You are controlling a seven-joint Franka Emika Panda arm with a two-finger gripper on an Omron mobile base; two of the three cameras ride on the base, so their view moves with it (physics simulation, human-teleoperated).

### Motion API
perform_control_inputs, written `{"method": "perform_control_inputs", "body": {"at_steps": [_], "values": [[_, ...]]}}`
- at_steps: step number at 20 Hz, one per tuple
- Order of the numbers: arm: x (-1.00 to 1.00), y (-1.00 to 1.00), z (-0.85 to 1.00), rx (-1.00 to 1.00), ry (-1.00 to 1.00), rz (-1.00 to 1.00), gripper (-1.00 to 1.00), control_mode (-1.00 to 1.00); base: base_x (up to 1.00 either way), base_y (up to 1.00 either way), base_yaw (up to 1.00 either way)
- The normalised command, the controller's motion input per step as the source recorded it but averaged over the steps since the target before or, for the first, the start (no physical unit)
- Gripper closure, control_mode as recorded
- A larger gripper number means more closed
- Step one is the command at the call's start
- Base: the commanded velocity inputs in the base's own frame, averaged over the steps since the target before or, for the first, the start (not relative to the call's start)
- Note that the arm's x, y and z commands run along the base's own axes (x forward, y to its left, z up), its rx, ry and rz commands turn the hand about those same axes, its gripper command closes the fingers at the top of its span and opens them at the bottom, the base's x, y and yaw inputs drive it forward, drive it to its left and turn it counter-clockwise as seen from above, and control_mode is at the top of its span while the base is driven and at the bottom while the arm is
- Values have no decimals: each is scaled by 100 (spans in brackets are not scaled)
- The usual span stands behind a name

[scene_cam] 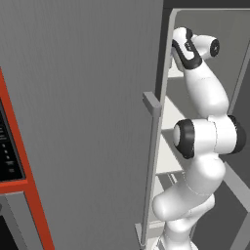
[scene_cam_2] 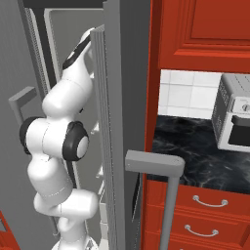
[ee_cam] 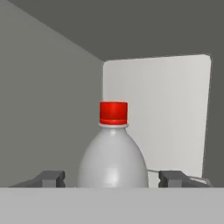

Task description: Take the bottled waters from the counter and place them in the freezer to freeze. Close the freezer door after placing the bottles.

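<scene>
1. Left base view: white arm (scene_cam: 205,136) reaches up into the open freezer (scene_cam: 215,58), past the grey freezer door (scene_cam: 83,122) with its vertical handle (scene_cam: 151,161); the hand is deep inside, jaws hidden.
2. Right base view: arm passes behind the door edge (scene_cam_2: 110,122); black counter (scene_cam_2: 195,151) and silver toaster oven (scene_cam_2: 234,117) lie to the right.
3. Hand view: red-capped bottle (ee_cam: 113,151) stands upright between the spread fingertips (ee_cam: 51,178) of the gripper (ee_cam: 113,179), a gap showing on each side; jaws open, not gripping. White back panel (ee_cam: 166,113) behind.

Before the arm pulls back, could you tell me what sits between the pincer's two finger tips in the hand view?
In the hand view, the red-capped water bottle stands upright between the pincer's tips, with a gap on each side, inside the freezer.
</scene>
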Motion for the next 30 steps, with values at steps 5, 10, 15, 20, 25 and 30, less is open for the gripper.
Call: {"method": "perform_control_inputs", "body": {"at_steps": [5, 10, 15, 20, 25, 30], "values": [[-10, 0, 4, 0, 0, 0, -100, -100, 0, 0, 0], [-39, 0, 15, 0, 0, -4, -100, -100, 0, 0, 0], [-60, 0, 15, 0, 0, -7, -100, -100, 0, 0, 0], [-68, 8, 7, -3, 0, -9, -100, -100, 0, 0, 0], [-85, 4, 12, -1, 0, -10, -100, -100, 0, 0, 0], [-92, 6, 34, -1, 0, -11, -100, -100, 0, 0, 0]]}}
